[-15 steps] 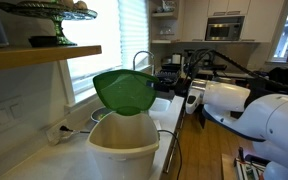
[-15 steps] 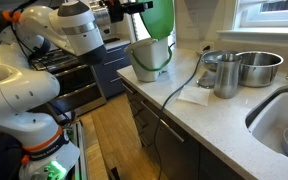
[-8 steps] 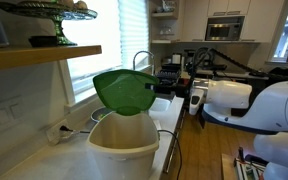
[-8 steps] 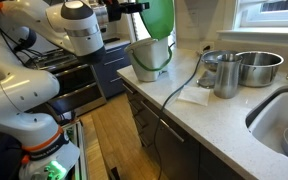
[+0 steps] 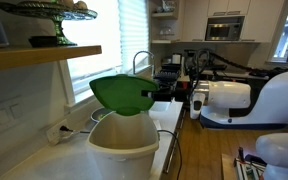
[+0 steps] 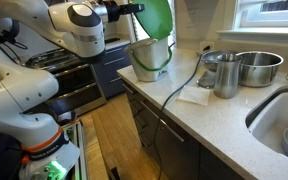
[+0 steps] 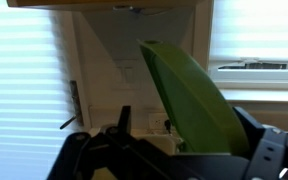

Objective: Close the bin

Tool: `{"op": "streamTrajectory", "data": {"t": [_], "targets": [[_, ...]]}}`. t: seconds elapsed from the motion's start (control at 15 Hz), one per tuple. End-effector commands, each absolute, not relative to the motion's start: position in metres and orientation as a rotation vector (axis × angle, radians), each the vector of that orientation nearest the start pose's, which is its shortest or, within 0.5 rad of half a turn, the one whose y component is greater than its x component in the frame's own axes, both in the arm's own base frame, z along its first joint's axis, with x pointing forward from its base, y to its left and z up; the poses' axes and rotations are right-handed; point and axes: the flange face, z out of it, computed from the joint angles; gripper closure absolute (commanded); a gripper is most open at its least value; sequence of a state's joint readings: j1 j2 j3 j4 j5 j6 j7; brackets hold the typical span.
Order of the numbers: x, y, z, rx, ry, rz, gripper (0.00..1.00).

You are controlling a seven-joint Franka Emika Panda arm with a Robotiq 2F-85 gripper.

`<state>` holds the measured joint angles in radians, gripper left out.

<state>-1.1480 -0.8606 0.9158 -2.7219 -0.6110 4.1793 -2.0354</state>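
Note:
The bin (image 5: 122, 148) is a cream-white bucket on the counter, also seen in an exterior view (image 6: 150, 55). Its green domed lid (image 5: 122, 93) is hinged up and tilted partly down over the opening; it also shows in an exterior view (image 6: 156, 17) and fills the middle of the wrist view (image 7: 189, 100). My gripper (image 5: 164, 92) is at the lid's free edge, also seen from the far side (image 6: 134, 8). In the wrist view the gripper (image 7: 189, 135) has its jaws spread wide, with the lid's edge between them, not clamped.
Metal pots (image 6: 254, 65) and a metal cup (image 6: 224, 75) stand on the counter beside a sink (image 6: 284, 125). A white cloth (image 6: 196, 95) and a black cable (image 6: 179, 85) lie near the counter edge. A wall outlet (image 5: 59, 130) is behind the bin.
The green lid is still tilted partly over the bin's opening. The arm has shifted.

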Motion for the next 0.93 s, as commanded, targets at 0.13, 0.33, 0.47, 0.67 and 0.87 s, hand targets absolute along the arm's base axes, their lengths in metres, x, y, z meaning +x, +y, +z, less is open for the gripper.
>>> {"op": "streamTrajectory", "data": {"t": [0.13, 0.33, 0.47, 0.67, 0.87], "targets": [[0.376, 0.084, 0.515, -0.177, 1.631, 0.199, 0.00], [0.373, 0.090, 0.519, -0.174, 1.657, 0.263, 0.00], [0.374, 0.093, 0.516, -0.185, 1.691, 0.278, 0.00], [0.376, 0.098, 0.507, -0.200, 1.750, 0.307, 0.00], [0.374, 0.102, 0.505, -0.232, 1.760, 0.352, 0.00]]}}
